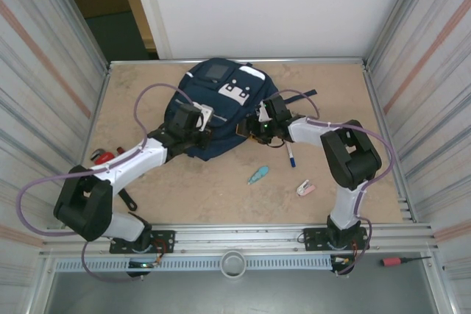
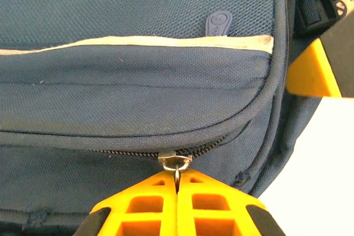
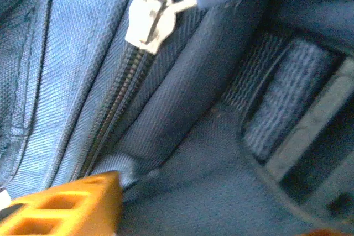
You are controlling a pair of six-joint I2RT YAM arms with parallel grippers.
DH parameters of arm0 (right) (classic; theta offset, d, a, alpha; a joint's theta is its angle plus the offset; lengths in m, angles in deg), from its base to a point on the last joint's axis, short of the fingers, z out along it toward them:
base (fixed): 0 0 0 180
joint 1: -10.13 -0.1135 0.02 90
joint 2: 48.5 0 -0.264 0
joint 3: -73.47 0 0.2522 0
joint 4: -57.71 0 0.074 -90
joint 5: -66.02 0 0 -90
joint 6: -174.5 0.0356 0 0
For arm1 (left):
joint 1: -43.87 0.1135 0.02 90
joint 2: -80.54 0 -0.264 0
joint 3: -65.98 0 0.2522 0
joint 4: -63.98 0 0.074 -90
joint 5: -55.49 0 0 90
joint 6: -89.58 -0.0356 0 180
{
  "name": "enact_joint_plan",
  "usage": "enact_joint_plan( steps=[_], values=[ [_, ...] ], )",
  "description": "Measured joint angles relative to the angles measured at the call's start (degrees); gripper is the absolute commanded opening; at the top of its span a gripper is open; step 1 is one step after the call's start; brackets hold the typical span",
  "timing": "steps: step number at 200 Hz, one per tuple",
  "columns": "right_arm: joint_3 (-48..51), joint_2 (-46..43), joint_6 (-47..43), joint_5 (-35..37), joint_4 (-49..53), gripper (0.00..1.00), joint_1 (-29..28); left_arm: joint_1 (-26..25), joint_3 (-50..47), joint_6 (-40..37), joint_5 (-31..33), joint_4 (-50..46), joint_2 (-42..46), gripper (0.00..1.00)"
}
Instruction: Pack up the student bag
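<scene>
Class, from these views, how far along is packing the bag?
Done: nothing looks packed yet; the bag lies on the table. In hand: left fingers pinch a zip pull, right fingers open against the bag's side. To do: the pen, a teal item and a pink item lie loose on the table.

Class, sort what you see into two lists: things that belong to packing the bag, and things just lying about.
Job: bag, zip pull, left gripper; probably for packing: pen, teal item, pink item.
Lying about: red-handled screwdriver on the front rail.
</scene>
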Motion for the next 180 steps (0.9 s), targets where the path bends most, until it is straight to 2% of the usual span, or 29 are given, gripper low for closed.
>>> enact_joint_plan(
  steps=[13,26,66,109,123,155,180],
  values=[
    [0.0,0.2,-0.2,0.1,0.2,0.18,0.5,0.0,-0.7,0.0,0.4,0.0,0.3,0.00],
    [-0.5,0.2,-1.0,0.2,1.3,0.13,0.9,-0.1,-1.3,0.0,1.2,0.0,0.7,0.00],
    [-4.0,0.2,-7.8,-0.5,8.3,0.09,2.4,-0.5,-2.1,-0.6,4.6,-1.2,3.1,0.00],
    [-9.0,1.3,-12.5,-4.6,15.0,0.08,7.9,-1.9,-2.6,-1.6,5.8,-1.5,3.4,0.00],
    [-10.9,2.5,-12.7,-5.4,15.8,0.12,8.9,-3.2,-2.6,-1.9,6.1,-1.4,3.4,0.00],
    [-11.0,2.9,-12.7,-3.1,14.5,0.37,8.7,-4.8,-2.6,-2.0,6.5,-2.8,3.2,0.00],
    [-5.4,0.2,-12.5,-0.8,11.1,0.58,7.5,-5.0,-2.6,-2.0,6.6,-3.1,2.2,0.00]
  ],
)
